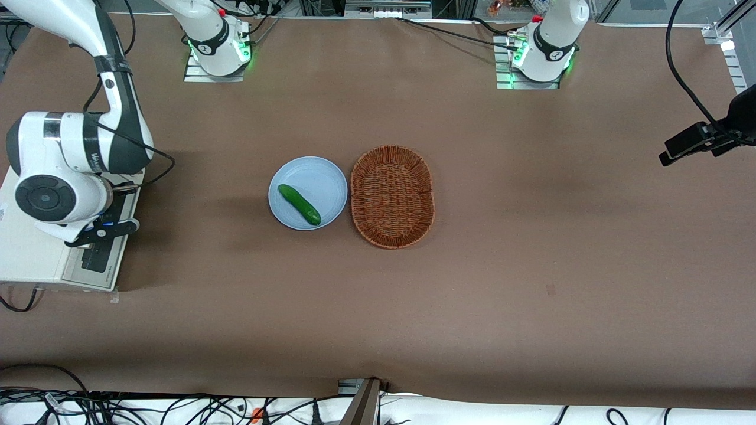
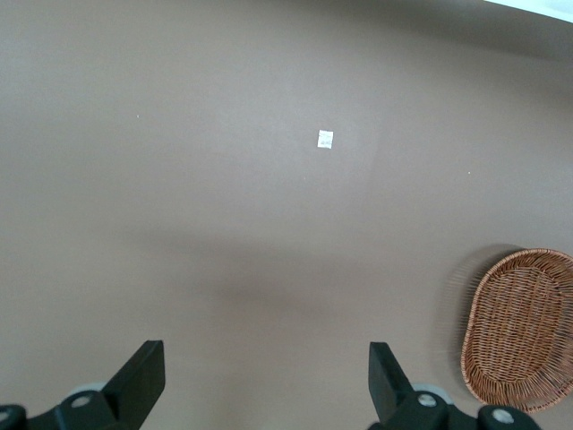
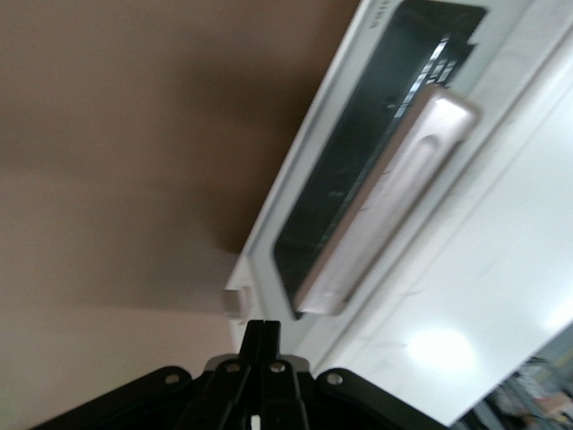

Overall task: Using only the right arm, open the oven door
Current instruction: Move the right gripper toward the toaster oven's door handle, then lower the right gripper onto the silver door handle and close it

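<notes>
The cream-white toaster oven stands at the working arm's end of the table. Its oven door, a silver-grey frame with dark glass, faces the middle of the table and looks flat against the oven body. In the right wrist view the door's dark window and long silver bar handle run slantwise. The right arm hangs over the oven. My gripper is shut and empty; in the right wrist view the gripper sits just short of the handle's near end, not touching it.
A light blue plate with a green cucumber lies mid-table, beside a brown wicker basket, which also shows in the left wrist view. A black gripper juts in at the parked arm's end. Cables run along the near edge.
</notes>
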Controlling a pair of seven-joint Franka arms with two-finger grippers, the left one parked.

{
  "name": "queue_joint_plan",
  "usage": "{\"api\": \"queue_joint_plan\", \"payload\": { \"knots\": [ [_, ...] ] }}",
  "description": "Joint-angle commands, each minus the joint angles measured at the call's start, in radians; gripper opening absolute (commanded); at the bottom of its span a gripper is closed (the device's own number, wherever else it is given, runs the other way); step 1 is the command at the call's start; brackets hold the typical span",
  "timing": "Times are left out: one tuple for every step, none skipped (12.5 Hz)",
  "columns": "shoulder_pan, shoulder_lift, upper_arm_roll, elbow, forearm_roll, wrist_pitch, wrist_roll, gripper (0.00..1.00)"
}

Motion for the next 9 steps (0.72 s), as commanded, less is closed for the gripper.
{"api": "queue_joint_plan", "payload": {
  "knots": [
    [0.005, 0.021, 0.0, 0.0, -0.086, 0.021, -0.01, 0.0],
    [0.002, 0.021, 0.002, 0.002, -0.088, 0.023, -0.014, 0.0],
    [0.002, 0.021, 0.0, 0.005, -0.099, 0.026, -0.016, 0.0],
    [0.0, 0.022, 0.0, 0.004, -0.12, 0.046, -0.019, 0.0],
    [-0.006, 0.024, 0.0, 0.004, -0.129, 0.052, -0.028, 0.0],
    [-0.007, 0.027, 0.0, 0.005, -0.131, 0.054, -0.051, 0.0],
    [-0.009, 0.027, -0.001, 0.005, -0.134, 0.061, -0.068, 0.0],
    [-0.01, 0.027, -0.003, 0.005, -0.135, 0.073, -0.07, 0.0],
    [-0.01, 0.03, -0.004, 0.005, -0.137, 0.084, -0.07, 0.0]
  ]
}}
